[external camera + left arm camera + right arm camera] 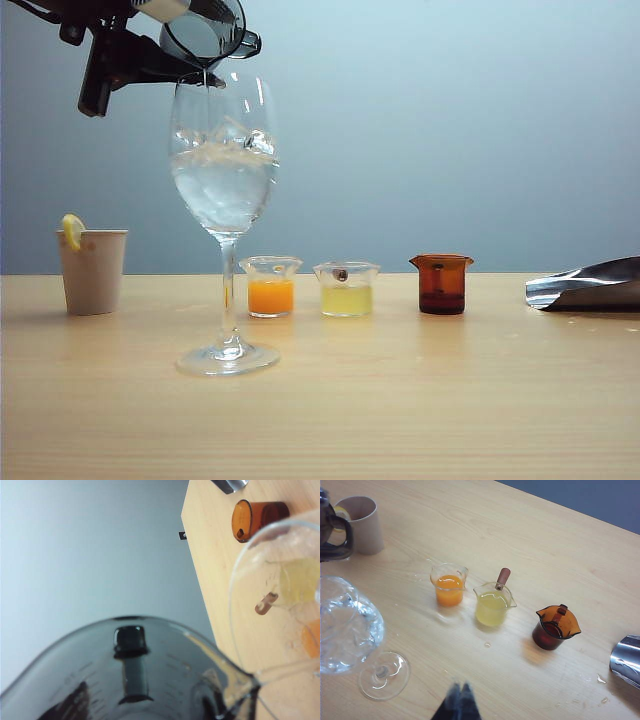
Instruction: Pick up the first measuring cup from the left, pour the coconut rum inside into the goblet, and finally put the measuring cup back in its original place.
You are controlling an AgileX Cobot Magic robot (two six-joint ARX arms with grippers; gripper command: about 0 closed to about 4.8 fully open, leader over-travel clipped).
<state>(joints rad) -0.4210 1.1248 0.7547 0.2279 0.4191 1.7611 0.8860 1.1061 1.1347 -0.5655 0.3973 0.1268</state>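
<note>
exterior view: pale wood table [400, 400], grey-blue wall [450, 120] behind.

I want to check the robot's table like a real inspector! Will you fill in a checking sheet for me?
Surface: wooden table, a few small droplets in the right wrist view.
Job's things: smoky measuring cup tipped over the goblet, which holds ice and clear liquid.
Clutter: paper cup with lemon slice, orange-liquid cup, yellow-liquid cup, amber cup, shiny metal item.
Grippers: left tool shut on the measuring cup, just above the goblet's rim; right tool shut, holding nothing, above the table's near side.
Cables: a black one by the left arm.
Surroundings: plain grey-blue wall.
</note>
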